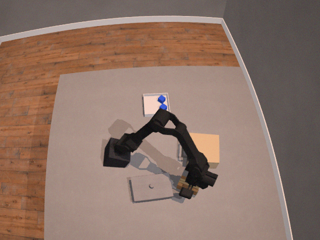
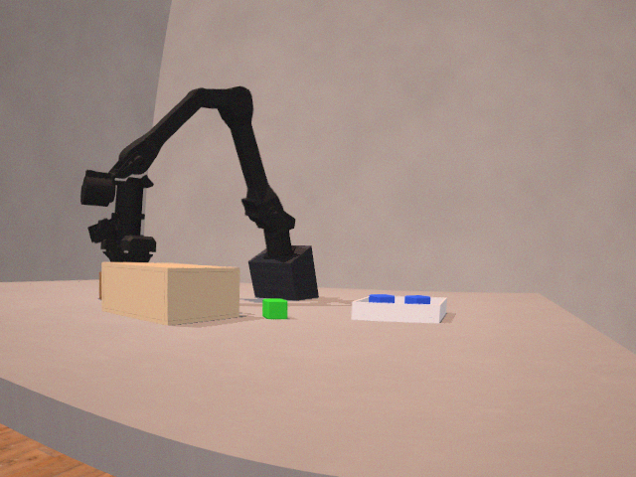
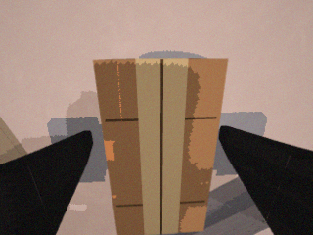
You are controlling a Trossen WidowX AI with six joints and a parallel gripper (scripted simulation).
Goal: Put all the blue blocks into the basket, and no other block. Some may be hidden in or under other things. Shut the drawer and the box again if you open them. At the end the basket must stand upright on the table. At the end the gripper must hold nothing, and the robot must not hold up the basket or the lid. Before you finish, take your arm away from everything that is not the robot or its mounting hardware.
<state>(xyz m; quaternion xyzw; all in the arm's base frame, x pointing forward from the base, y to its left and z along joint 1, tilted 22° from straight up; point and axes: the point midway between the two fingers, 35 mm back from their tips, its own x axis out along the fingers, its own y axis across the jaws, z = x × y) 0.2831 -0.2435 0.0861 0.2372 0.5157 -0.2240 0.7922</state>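
A brown slatted wooden box (image 3: pixel 160 147) with a paler strip down its middle lies on the table in the wrist view. It also shows in the top view (image 1: pixel 188 186), mostly under my wrist. My gripper (image 3: pixel 156 134) is open and empty, with one finger on each side of the brown box. It shows in the top view (image 1: pixel 187 190); in the exterior view the gripper (image 2: pixel 123 252) is low behind the tan box, fingertips hidden. Two blue blocks (image 1: pixel 162 102) lie in a shallow white tray (image 1: pixel 155 104), which also shows in the exterior view (image 2: pixel 398 308).
A tan box (image 2: pixel 169 291) stands beside my arm, and also shows in the top view (image 1: pixel 205 150). A green block (image 2: pixel 274 308) lies between it and the tray. A flat grey lid with a small knob (image 1: pixel 151 187) lies left of the brown box. The arm's base (image 1: pixel 116 153) stands at the left.
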